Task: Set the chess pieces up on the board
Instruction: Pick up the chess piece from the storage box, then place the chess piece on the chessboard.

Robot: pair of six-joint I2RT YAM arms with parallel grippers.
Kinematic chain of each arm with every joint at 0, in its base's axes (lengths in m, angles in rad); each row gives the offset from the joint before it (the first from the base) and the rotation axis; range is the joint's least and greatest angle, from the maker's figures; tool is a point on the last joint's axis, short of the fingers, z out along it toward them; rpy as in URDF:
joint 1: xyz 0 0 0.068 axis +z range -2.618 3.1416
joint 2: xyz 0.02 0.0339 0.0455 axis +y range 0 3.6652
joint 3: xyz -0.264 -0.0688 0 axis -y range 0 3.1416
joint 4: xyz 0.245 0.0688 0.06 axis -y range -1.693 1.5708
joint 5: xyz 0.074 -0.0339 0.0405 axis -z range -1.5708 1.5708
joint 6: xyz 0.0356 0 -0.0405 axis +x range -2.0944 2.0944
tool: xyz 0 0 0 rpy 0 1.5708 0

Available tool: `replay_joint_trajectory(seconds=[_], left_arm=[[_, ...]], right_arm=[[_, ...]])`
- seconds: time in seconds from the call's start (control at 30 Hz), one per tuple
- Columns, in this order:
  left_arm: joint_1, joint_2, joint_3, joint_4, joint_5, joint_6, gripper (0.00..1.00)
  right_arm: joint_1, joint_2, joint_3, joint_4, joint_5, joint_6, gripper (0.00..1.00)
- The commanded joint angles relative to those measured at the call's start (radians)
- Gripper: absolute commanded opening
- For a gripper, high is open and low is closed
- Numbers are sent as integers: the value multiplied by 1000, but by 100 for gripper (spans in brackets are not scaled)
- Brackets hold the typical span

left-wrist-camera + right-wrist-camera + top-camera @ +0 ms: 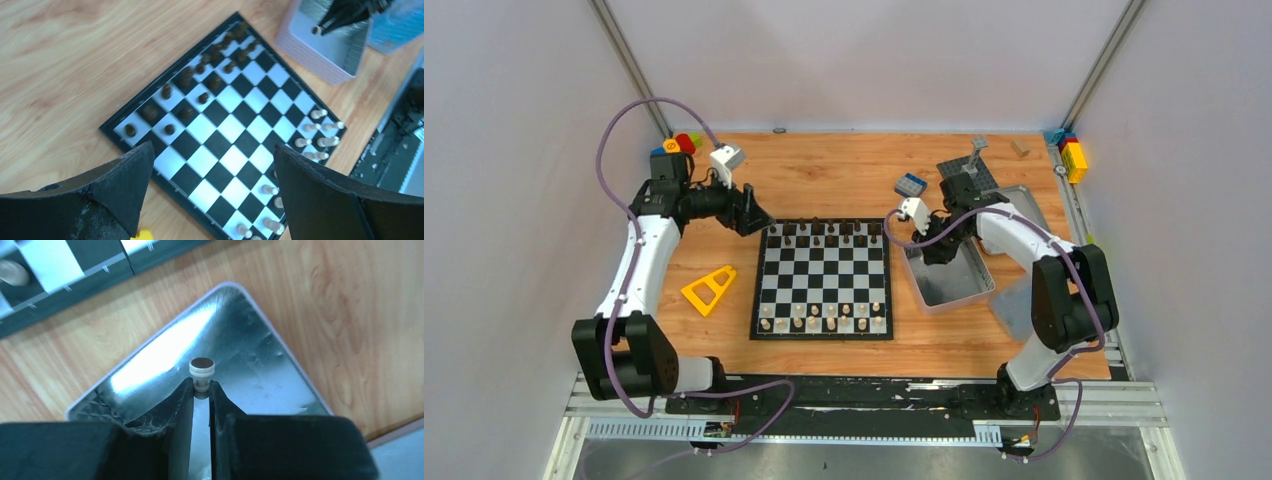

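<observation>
Tin (260, 375) lies directly beneath my right gripper (201, 387), its shiny floor filling the space under my fingertips. That gripper is clenched on a small cream piece (202, 371). I pinch it by its narrow stem, and its round, flat, dark-centred end pokes out just beyond the tips. From my left wrist I can see the same grip far ahead and to the right, the pale piece a dot at the tip of the right gripper (320, 29) above the tin.

The board (75, 290) is ahead of my right gripper and off to its left, apart from the tin, with only a corner of it in that view.

My left gripper (212, 149) hangs released, jaws spread wide and nothing between them. It hovers over the near corner of the board (227, 125), which lies flat on the wooden table (75, 60). The dark pieces (200, 75) stand in two rows just ahead of this gripper, along the board edge closest to it. The pale pieces (320, 132) stand along the opposite edge, farther out and to the gripper's right.
</observation>
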Motion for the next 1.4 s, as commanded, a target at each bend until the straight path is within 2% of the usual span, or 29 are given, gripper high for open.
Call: replay_joint_trajectory(seconds=[0.0,0.17,0.3,0.47,0.7,0.83,1.37], left_arm=[[-110,-41,0,66,53,-26,96],[-257,0,58,113,61,-146,95],[-337,36,114,172,62,-325,92],[-416,94,182,220,55,-468,89],[-458,227,279,226,90,-630,72],[-478,269,302,239,111,-668,61],[-512,332,313,241,165,-692,51]], right_arm=[[0,-89,141,-77,-170,86,0],[47,-117,256,-86,-305,178,0],[98,-117,339,-69,-332,237,0],[150,-113,420,-29,-353,302,0],[204,-128,422,40,-337,351,0],[217,-131,409,72,-317,375,0],[238,-119,394,113,-263,396,0]])
